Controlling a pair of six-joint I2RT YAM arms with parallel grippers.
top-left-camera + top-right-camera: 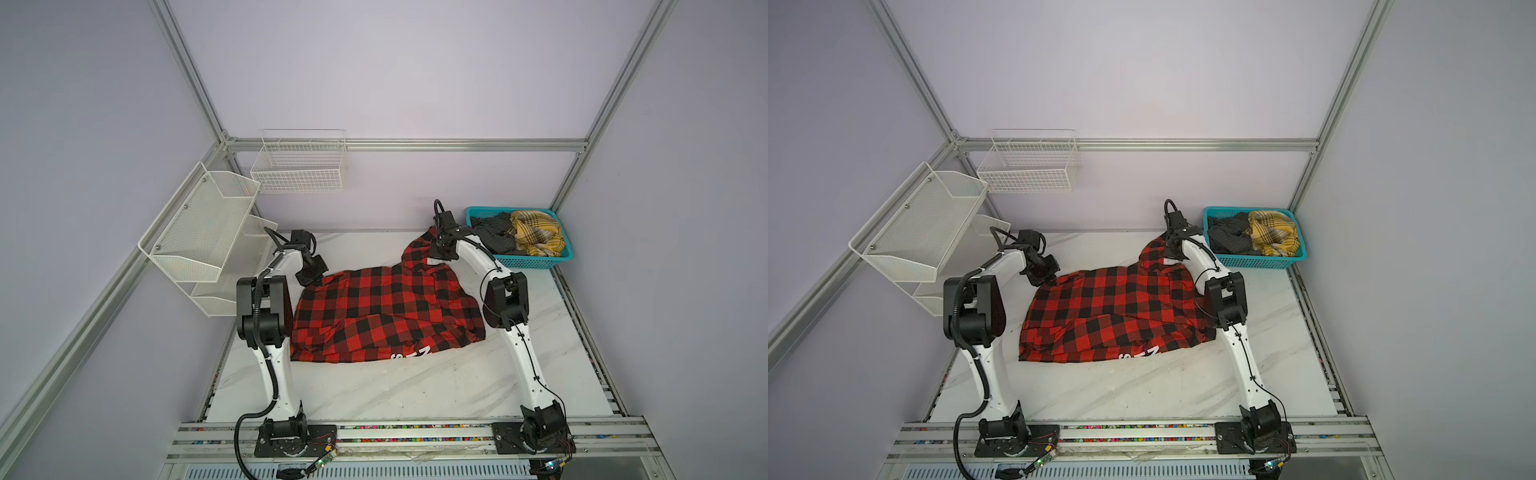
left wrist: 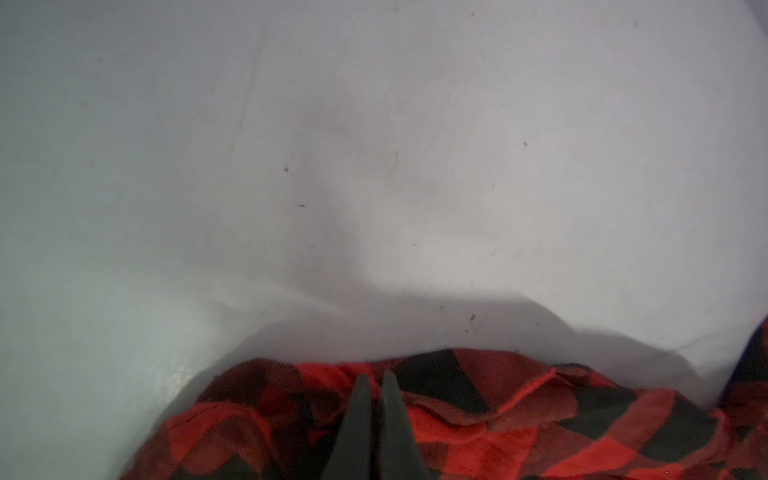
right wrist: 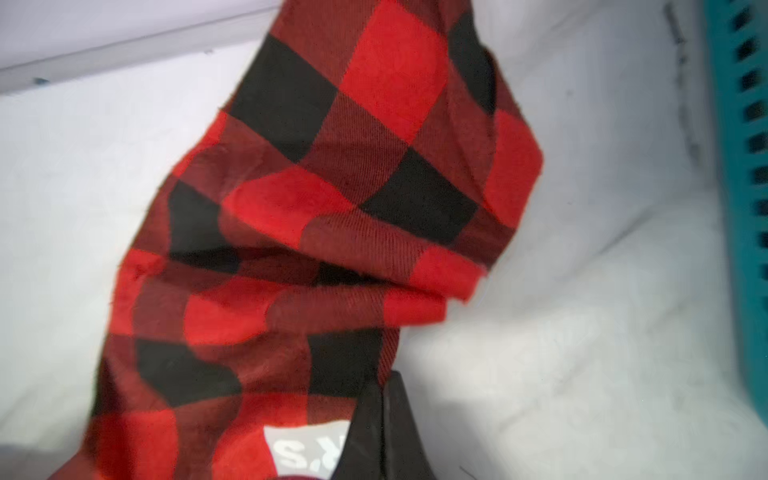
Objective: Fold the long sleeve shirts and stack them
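Teal basket (image 1: 536, 261) holds yellow shirt (image 1: 538, 237), grey shirt (image 1: 494, 235).

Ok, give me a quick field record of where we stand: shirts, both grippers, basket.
on table: red-and-black check shirt, spread out but rumpled, not yet folded
left gripper: shut on the check shirt's far left edge
right gripper: shut on the check shirt beside its neck label
teal basket: far right corner of the table
in basket: yellow plaid shirt and dark grey shirt, both crumpled
folded stack: none visible
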